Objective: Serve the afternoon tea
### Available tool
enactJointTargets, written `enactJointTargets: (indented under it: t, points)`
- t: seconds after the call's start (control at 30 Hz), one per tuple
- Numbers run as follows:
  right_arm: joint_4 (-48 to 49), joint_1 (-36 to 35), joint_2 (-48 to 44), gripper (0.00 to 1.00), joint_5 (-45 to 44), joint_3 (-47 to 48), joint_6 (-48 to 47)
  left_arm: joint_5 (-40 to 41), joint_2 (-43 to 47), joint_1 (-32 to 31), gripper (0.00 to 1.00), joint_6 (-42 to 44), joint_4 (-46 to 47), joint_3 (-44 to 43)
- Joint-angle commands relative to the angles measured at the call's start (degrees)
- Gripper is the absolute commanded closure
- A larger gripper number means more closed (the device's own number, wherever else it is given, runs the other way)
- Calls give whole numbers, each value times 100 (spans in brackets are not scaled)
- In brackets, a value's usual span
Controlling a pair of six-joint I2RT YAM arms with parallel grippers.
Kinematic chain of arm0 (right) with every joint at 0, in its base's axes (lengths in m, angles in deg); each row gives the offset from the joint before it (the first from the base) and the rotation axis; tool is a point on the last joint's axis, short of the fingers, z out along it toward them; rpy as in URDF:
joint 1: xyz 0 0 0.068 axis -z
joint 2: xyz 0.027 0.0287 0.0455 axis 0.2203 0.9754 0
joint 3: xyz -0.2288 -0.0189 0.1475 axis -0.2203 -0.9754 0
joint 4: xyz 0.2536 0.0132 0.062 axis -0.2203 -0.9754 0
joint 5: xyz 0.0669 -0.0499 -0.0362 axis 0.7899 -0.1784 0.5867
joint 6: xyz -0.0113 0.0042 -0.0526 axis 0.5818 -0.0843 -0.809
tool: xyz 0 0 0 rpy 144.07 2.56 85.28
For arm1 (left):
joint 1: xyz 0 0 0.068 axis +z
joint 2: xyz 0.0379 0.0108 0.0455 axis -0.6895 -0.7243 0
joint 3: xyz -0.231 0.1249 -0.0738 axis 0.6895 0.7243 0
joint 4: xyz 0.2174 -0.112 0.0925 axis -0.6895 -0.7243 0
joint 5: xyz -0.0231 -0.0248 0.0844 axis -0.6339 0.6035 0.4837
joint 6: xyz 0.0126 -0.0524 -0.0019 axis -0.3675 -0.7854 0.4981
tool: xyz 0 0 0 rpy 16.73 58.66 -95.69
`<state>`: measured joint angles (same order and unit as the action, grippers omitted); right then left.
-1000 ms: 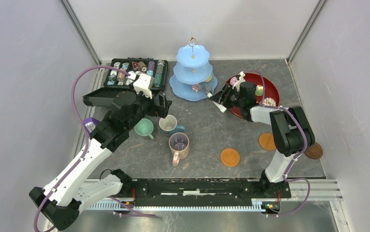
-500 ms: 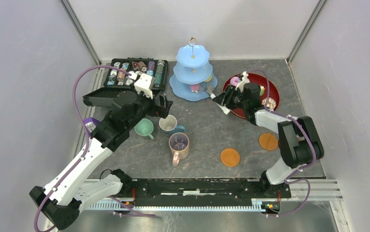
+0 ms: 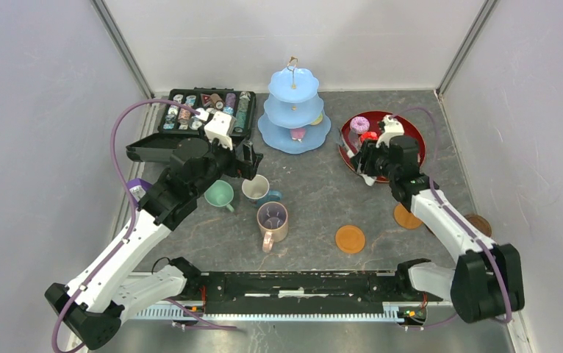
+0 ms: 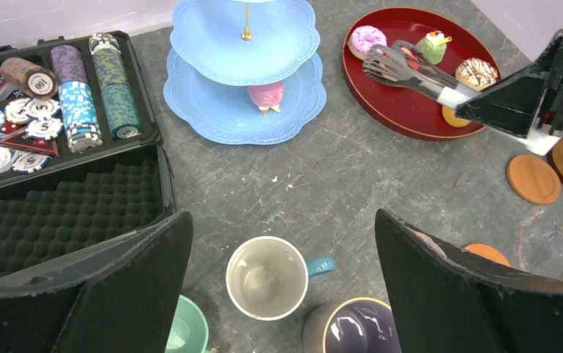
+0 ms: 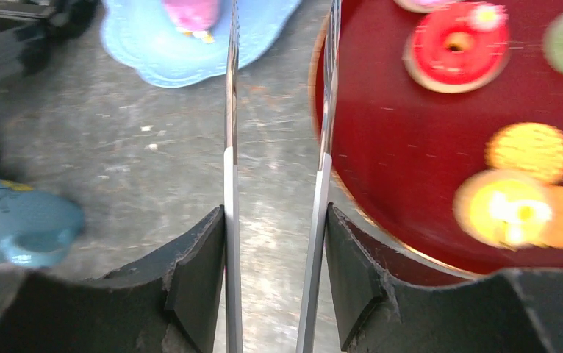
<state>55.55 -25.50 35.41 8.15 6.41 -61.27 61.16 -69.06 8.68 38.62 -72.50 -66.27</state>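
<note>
My right gripper (image 5: 275,213) is shut on the metal tongs (image 5: 231,110), whose two arms lie between my fingers. The tongs' empty head (image 4: 385,62) hangs over the left edge of the red tray (image 3: 417,136), near the pink doughnut (image 4: 367,38) and the red one (image 5: 455,48). A pink pastry (image 3: 298,134) lies on the bottom tier of the pale-blue stand (image 3: 293,110). My left gripper (image 4: 278,220) stands open above the white-and-blue mug (image 4: 267,277). The mint mug (image 3: 220,195) and the tall pink-purple mug (image 3: 272,220) stand beside it.
A black case of chips (image 3: 205,110) lies open at the back left. Two orange coasters and a brown one (image 3: 350,239) (image 3: 406,216) (image 3: 477,228) sit at the front right. More pastries, green (image 4: 433,48), chocolate-striped (image 4: 477,72) and yellow (image 5: 532,151), lie on the tray.
My right arm has swung the tongs from the stand's bottom tier back over the red tray. The pink pastry stays on the tier. The left arm has not moved.
</note>
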Motion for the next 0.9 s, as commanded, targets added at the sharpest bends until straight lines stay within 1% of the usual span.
enactJointTargets:
  t: [0.0,0.07,0.13,0.23,0.3,0.4,0.5,0.63,0.8,0.87]
  points:
    - [-1004,82,-438,44,-1485,305,-1033,-201,58,-25,1,-319,188,-521]
    - [-1271,149,-327,44,-1706,577,-1198,-385,-15,-25,0,-484,75,-879]
    - [-1453,235,-59,43,-1693,867,-1287,-531,-144,-24,0,-588,-12,-1241]
    - [-1804,351,436,42,-1615,1472,-1438,-499,-355,-24,0,-489,-32,-1610]
    - [-1968,399,652,42,-1724,1748,-1510,-361,-474,-24,0,-342,-93,-1759]
    - [-2138,455,863,37,-1965,2014,-1679,-167,-480,-25,0,-170,28,-1592]
    - [-2170,508,1012,34,-2053,2095,-1809,-54,-357,-27,0,-77,288,-1157]
    - [-2039,530,1160,32,-1870,2058,-1837,1,-249,-33,0,29,371,-902]
    - [-1896,530,1370,32,-1747,1900,-1839,55,-81,-35,0,80,494,-603]
    - [-1756,528,1370,29,-1518,1735,-1849,71,-78,-34,0,86,529,-530]
